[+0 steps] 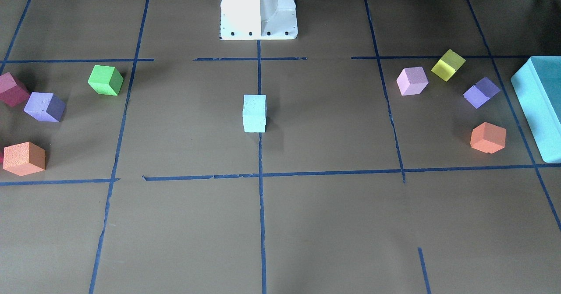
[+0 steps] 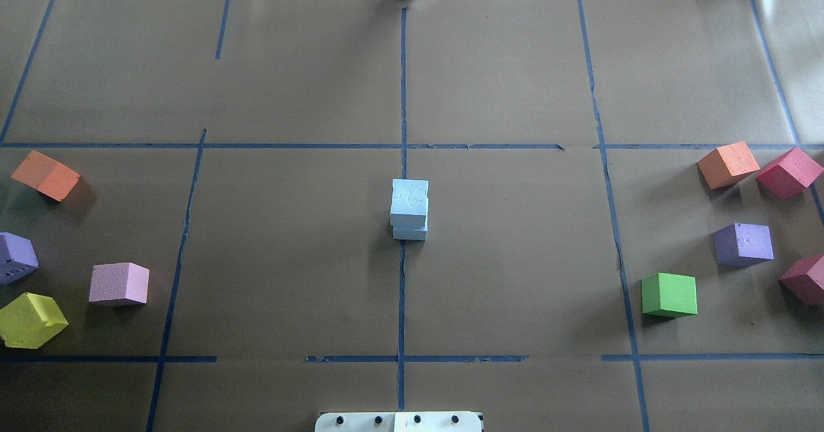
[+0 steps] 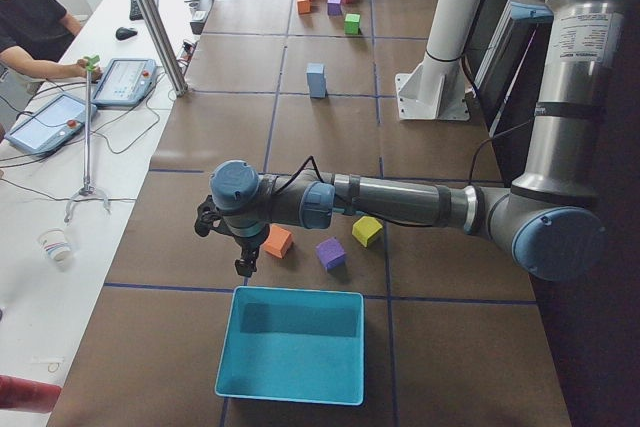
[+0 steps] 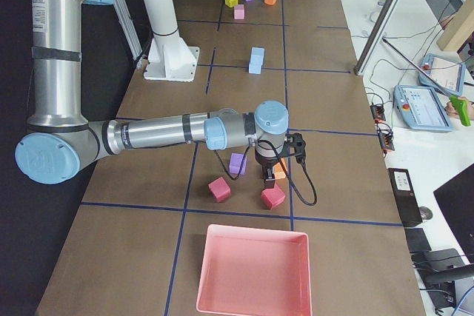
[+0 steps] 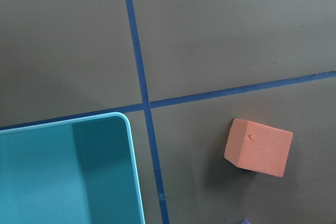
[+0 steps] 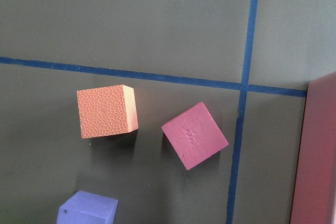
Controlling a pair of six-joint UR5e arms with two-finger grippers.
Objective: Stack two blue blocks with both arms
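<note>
**mod_k:** So where did the two blue blocks (image 2: 409, 212) end up?

**benchrat:** Dead centre of the table (image 2: 515, 65), one on top of the other. They're right on the long tape line (image 2: 403, 303) that runs out from the white pedestal (image 1: 258, 9). The top block (image 2: 409, 199) sits upright on the bottom block (image 2: 410, 233), edges near enough lined up. There's bare brown paper all round the stack, and the other cubes are bunched out past the tape lines on both sides.

**mod_k:** And the grippers?

**benchrat:** Both are well apart from the stack, out at the table's two ends. The left gripper (image 3: 243, 265) hangs pointing down off the stretched-out left arm (image 3: 390, 202). It's near a corner of the turquoise box (image 3: 290, 347), outside the rim. Its wrist cam shows that rounded corner, a tape crossing (image 5: 146, 104) just beside it, and an orange cube (image 5: 259, 146) sitting apart from the box.

The right gripper (image 4: 270, 177) hangs the same way off the right arm (image 4: 163, 132), near the pink tray (image 4: 252, 271). Its wrist cam looks down on a second orange cube (image 6: 106, 111) with a magenta cube (image 6: 195, 135) just beside it, not touching. There's a purple cube (image 6: 86, 209) at the bottom edge, and the tray wall runs along the right edge.

Spread apart or closed, gripping anything or not? Empty, both of them, but spread or closed I can't tell for either one. Only the side cams catch them, and the fingers are too small to read the spacing.
</note>
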